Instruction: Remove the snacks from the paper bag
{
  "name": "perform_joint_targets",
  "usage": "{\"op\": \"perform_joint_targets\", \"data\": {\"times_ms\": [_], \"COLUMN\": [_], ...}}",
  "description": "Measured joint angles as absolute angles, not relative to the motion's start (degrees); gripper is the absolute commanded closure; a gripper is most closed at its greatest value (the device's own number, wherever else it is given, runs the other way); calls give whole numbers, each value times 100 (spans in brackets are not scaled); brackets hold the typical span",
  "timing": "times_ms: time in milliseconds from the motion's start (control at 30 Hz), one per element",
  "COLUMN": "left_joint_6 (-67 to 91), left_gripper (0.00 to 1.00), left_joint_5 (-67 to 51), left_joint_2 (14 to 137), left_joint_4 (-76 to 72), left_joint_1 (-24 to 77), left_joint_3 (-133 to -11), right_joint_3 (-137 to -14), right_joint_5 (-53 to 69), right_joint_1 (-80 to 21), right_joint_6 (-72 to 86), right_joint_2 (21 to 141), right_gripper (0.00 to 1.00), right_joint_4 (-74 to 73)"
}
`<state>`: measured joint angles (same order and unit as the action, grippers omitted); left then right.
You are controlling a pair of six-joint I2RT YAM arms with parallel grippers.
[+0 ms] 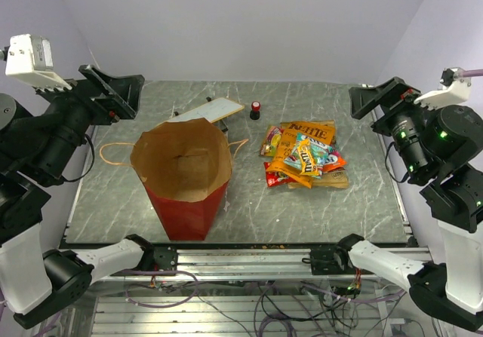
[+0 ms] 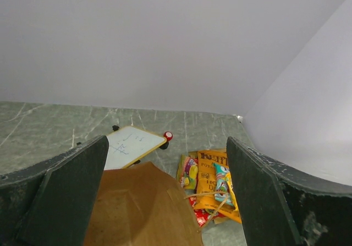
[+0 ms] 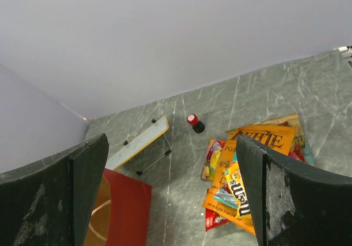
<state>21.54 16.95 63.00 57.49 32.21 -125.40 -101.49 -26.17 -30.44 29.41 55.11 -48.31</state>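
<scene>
Top external view shows the snacks (image 1: 306, 156) heaped beside the empty-looking paper bag (image 1: 185, 201), job seemingly done, left gripper (image 1: 113, 90) and right gripper (image 1: 381, 99) gaping wide.

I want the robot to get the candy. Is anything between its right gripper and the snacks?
Nothing visible. The snacks lie uncovered on the table, right of the bag; the open right gripper hangs off to their right.

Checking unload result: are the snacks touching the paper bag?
Apart. The top external view shows a strip of bare table between the paper bag and the snacks.
</scene>
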Motion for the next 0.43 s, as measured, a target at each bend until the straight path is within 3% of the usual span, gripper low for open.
{"op": "perform_joint_targets", "data": {"times_ms": [433], "left_joint_6": [2239], "left_gripper": [1], "left_joint_5": [1883], "left_joint_2": [6182], "left_joint_4": [5612], "left_joint_1": [3221], "left_joint_3": [-12256], "right_joint_3": [-10366], "right_joint_5": [-2862], "right_joint_1": [-3044], "right_joint_6": [2829], "right_joint_2": [5478], "right_gripper": [0], "right_joint_4": [-4875]}}
